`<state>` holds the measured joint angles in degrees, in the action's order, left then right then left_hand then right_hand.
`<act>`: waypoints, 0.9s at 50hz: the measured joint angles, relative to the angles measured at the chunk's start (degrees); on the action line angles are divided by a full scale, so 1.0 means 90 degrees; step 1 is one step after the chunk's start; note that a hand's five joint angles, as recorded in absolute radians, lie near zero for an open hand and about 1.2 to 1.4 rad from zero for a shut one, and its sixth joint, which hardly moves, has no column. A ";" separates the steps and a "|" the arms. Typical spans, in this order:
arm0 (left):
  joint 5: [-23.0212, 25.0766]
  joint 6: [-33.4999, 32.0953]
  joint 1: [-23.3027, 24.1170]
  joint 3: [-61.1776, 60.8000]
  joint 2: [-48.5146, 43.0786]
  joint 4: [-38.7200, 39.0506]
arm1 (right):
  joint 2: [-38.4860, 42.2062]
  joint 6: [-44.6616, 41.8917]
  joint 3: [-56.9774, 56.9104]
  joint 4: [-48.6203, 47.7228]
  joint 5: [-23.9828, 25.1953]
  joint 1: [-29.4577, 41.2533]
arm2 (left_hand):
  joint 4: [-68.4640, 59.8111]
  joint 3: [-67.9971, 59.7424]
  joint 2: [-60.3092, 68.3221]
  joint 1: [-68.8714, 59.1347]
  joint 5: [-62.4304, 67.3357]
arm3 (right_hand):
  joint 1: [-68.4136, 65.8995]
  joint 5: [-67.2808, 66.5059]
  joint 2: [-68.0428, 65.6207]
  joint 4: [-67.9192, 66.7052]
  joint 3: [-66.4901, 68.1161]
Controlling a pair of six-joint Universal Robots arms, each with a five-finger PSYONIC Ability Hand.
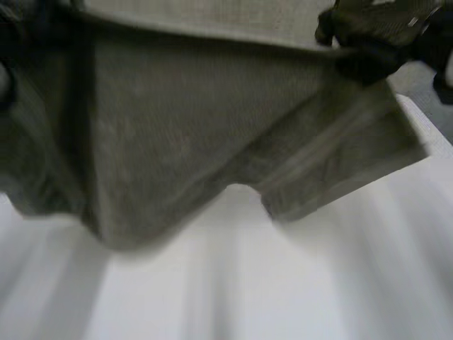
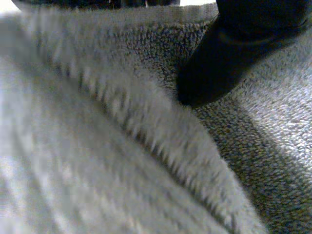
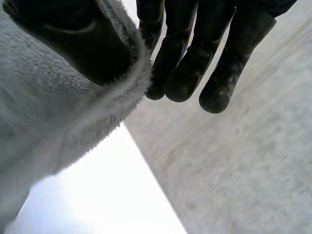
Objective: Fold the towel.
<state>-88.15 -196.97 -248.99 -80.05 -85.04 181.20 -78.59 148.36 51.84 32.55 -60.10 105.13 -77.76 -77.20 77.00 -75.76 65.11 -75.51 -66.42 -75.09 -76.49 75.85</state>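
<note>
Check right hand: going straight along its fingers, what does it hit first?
The way looks free near the right hand: its fingertips point past the table edge at a grey speckled surface, probably floor; depth unclear. The towel is pinched beside, at the thumb.

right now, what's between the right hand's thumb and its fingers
An edge of the towel, pinched there by the right hand; the right wrist view shows it.

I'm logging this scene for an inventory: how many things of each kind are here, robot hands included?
towel: 1
robot hands: 2 (left robot hand, right robot hand)
table: 1
Total: 4
</note>
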 measured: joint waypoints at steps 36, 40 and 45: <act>-0.0742 -0.1024 0.0021 0.5120 -0.3702 0.1705 | 0.2807 -0.0195 -0.2990 -0.4399 -0.1611 0.1159 | -0.0017 -0.0003 0.0001 -0.0026 0.0129 | -0.0001 -0.0133 -0.0052 -0.0001 0.0055; -0.0477 -0.0843 -0.0058 0.4218 -0.3401 0.1793 | 0.2485 0.0069 -0.2300 -0.4476 -0.1082 0.1118 | -0.0017 -0.0003 0.0021 -0.0026 0.0197 | -0.0001 -0.0182 -0.0052 -0.0001 0.0055; 0.0137 -0.0647 -0.0247 0.2328 -0.3108 0.1898 | 0.2090 0.0160 -0.0800 -0.4448 -0.0257 0.1011 | -0.0017 -0.0004 0.0022 -0.0026 0.0198 | -0.0001 -0.0184 -0.0052 -0.0001 0.0055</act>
<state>-86.91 -202.80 -251.21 -59.10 -113.02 198.28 -59.78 149.80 44.63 -7.48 -62.42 114.23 -77.92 -77.23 77.20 -76.00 66.90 -75.52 -68.08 -75.56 -76.49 76.35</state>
